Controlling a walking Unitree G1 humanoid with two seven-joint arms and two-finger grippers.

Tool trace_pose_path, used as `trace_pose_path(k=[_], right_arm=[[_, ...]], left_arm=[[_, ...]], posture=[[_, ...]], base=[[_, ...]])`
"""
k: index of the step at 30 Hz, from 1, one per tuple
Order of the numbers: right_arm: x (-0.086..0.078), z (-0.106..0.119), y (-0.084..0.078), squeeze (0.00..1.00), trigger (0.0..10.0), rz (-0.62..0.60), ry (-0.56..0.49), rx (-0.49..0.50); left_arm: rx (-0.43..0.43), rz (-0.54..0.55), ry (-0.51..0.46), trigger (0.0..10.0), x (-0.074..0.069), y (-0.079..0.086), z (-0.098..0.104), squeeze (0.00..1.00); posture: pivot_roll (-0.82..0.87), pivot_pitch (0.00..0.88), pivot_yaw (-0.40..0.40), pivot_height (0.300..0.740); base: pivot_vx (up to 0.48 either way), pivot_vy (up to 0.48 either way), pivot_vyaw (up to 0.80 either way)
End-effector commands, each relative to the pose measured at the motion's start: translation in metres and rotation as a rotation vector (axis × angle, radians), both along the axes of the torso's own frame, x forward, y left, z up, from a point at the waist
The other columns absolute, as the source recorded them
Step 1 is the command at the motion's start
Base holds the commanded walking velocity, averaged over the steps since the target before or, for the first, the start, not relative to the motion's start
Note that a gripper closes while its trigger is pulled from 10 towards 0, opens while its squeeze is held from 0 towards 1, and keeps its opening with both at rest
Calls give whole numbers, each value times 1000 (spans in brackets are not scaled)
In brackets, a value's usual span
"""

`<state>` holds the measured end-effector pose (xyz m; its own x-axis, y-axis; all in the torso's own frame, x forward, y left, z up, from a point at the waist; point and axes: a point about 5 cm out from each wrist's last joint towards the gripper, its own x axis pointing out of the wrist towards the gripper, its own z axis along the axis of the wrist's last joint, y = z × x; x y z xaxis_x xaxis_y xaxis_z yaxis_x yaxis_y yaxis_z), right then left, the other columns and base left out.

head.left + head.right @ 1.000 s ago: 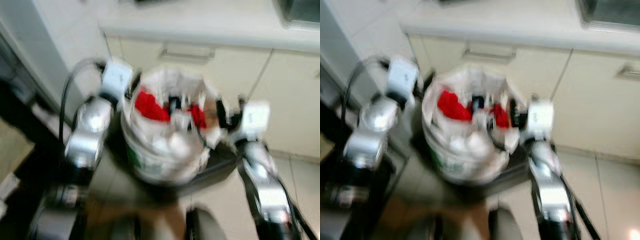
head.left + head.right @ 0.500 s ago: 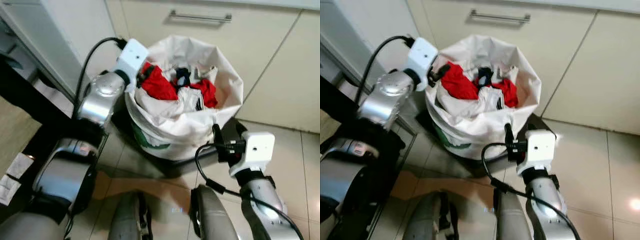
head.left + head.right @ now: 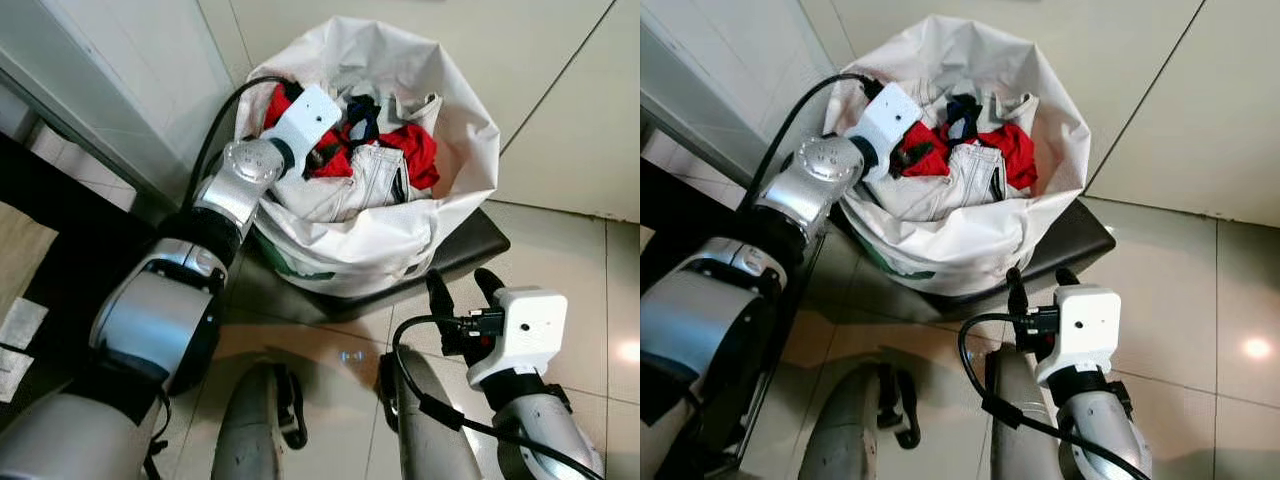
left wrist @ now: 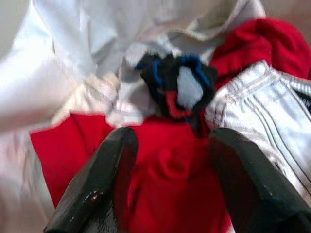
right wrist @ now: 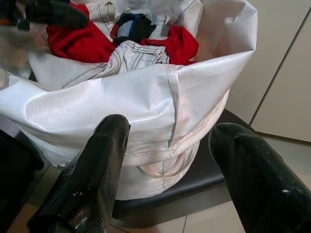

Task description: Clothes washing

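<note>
A white laundry bag full of clothes stands on a low black stool before cream cabinets. Inside lie a red garment, white jeans and a dark bundle with blue trim. My left gripper reaches into the bag's mouth, open, its fingers just over the red cloth. My right gripper is open and low beside the stool, pointing at the bag's side.
Cream cabinet doors rise behind the bag. A dark opening with a pale door edge lies on the left. My own legs stand on glossy beige floor tiles, with free floor to the right.
The camera tilted down and steadied from a blur. My left gripper went from the bag's rim down into the clothes. My right gripper dropped away from the bag to beside the stool.
</note>
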<state>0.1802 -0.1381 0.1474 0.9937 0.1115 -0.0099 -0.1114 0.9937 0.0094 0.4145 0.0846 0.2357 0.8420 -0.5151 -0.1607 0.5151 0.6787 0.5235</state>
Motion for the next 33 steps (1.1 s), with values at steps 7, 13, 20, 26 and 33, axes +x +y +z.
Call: trace_pose_path(k=[7, 13, 20, 26, 33], right_arm=[[-8, -2, 3, 0, 10000, 15, 55, 16], [-10, -4, 2, 0, 10000, 7, 76, 21], [-7, -8, 3, 0, 10000, 5, 88, 34], [-8, -7, 2, 0, 10000, 3, 91, 32], [-12, -9, -1, 0, 10000, -16, 106, 28]], left_arm=[[104, -57, 52, 10000, 0, -3, -4, 0], [126, -74, 85, 10000, 0, 1, -3, 0], [177, -39, 38, 10000, 5, 13, 13, 1000], [287, -33, 97, 10000, 0, 13, -18, 1000], [349, 11, 144, 10000, -4, 18, -46, 1000]], posture=[[-325, 445, 100, 668], [-325, 448, 103, 668], [-305, 433, 104, 668], [-331, 436, 102, 668], [-348, 418, 105, 668]], base=[[0, 0, 0], [0, 0, 0], [0, 0, 0], [0, 0, 0], [0, 0, 0]])
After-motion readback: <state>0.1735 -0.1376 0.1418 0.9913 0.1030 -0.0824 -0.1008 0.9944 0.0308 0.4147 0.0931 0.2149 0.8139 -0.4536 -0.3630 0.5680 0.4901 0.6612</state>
